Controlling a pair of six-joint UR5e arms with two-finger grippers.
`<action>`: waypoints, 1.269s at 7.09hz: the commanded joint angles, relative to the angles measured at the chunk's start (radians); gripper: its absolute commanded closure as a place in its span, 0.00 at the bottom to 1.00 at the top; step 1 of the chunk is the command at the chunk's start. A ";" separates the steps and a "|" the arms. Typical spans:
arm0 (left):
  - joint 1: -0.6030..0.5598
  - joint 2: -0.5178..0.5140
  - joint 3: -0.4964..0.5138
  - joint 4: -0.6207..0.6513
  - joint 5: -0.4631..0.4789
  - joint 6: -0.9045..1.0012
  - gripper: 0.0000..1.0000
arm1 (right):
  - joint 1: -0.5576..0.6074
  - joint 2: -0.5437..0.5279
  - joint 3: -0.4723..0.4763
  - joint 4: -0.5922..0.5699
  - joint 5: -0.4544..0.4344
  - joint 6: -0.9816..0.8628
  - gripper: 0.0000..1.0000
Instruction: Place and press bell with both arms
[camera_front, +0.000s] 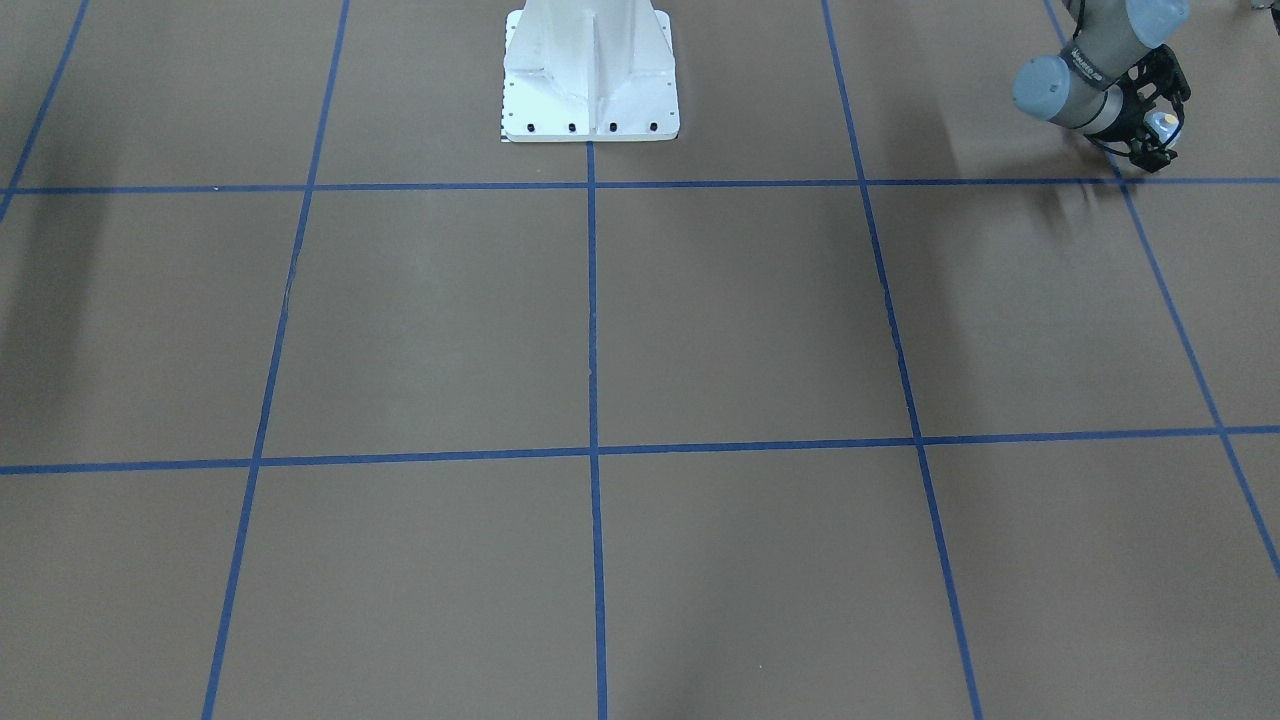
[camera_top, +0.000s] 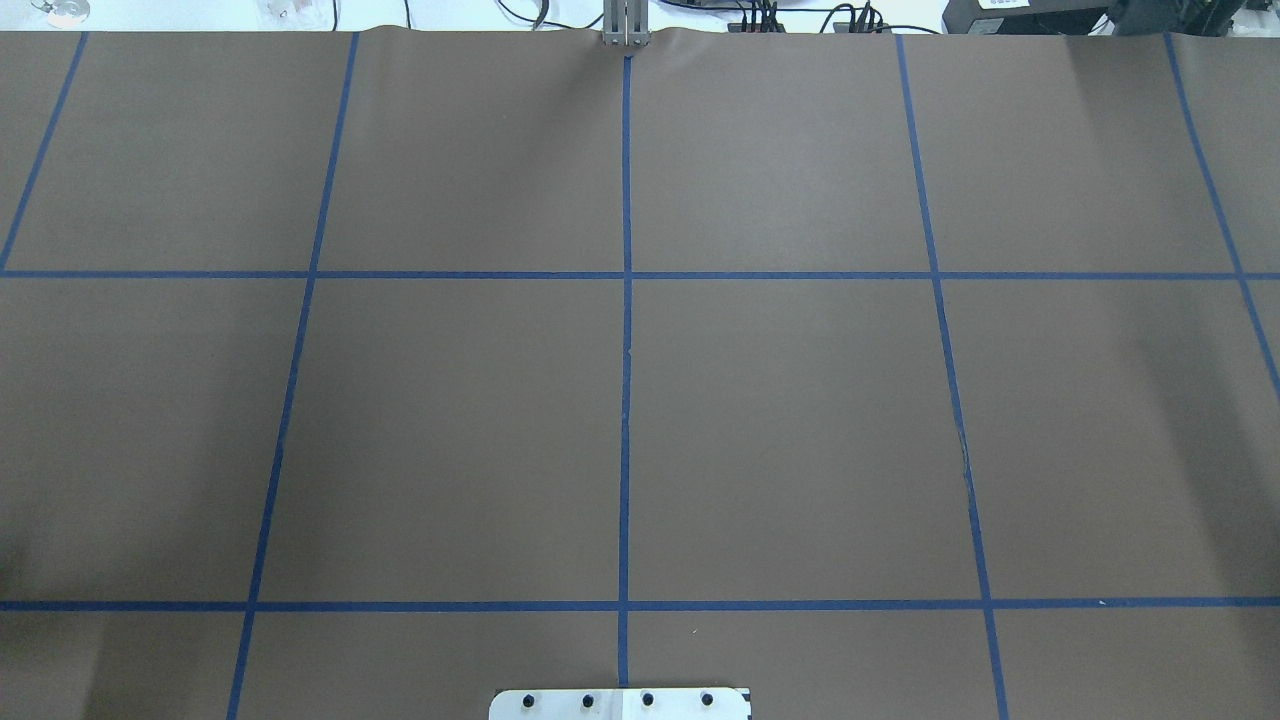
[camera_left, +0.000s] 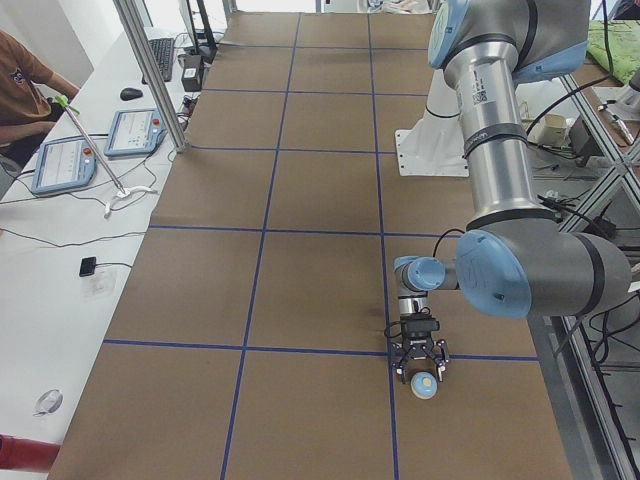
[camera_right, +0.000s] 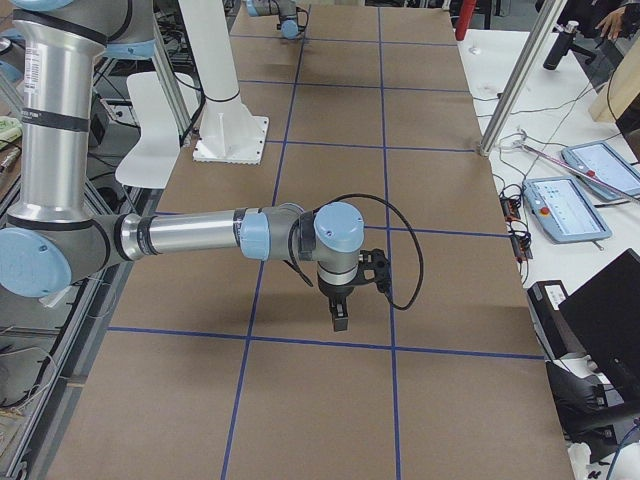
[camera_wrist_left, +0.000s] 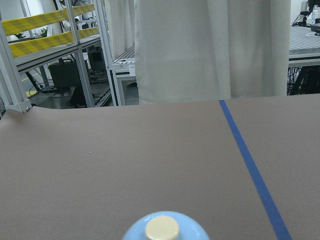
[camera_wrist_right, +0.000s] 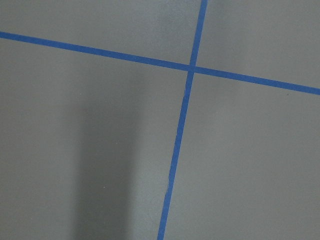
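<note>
The light-blue bell (camera_left: 423, 385) with its cream button stands upright low over the brown table, near a blue tape crossing at the table's left end. My left gripper (camera_left: 422, 372) points down over it, with a finger on each side, and is wide open. The bell's top fills the bottom middle of the left wrist view (camera_wrist_left: 162, 229). In the front view the left gripper (camera_front: 1158, 135) and bell (camera_front: 1162, 123) are at the top right. My right gripper (camera_right: 340, 322) hangs point-down over the table at the right end. It shows only in that side view, so I cannot tell its state.
The white bolted pedestal (camera_front: 590, 80) stands at the robot's edge of the table. The brown table (camera_top: 800, 420) carries a grid of blue tape lines. An operator (camera_left: 20, 80) and tablets (camera_left: 130, 130) are at the side bench beyond the far edge.
</note>
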 joint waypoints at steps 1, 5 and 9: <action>0.021 0.001 0.003 0.001 -0.015 -0.018 0.00 | 0.002 -0.003 0.002 0.000 0.000 0.000 0.00; 0.096 0.007 0.016 0.004 -0.020 -0.122 1.00 | 0.003 -0.011 0.005 0.000 0.000 0.000 0.00; 0.096 0.206 -0.190 0.029 -0.072 0.001 1.00 | 0.003 -0.011 0.000 -0.002 -0.002 0.000 0.00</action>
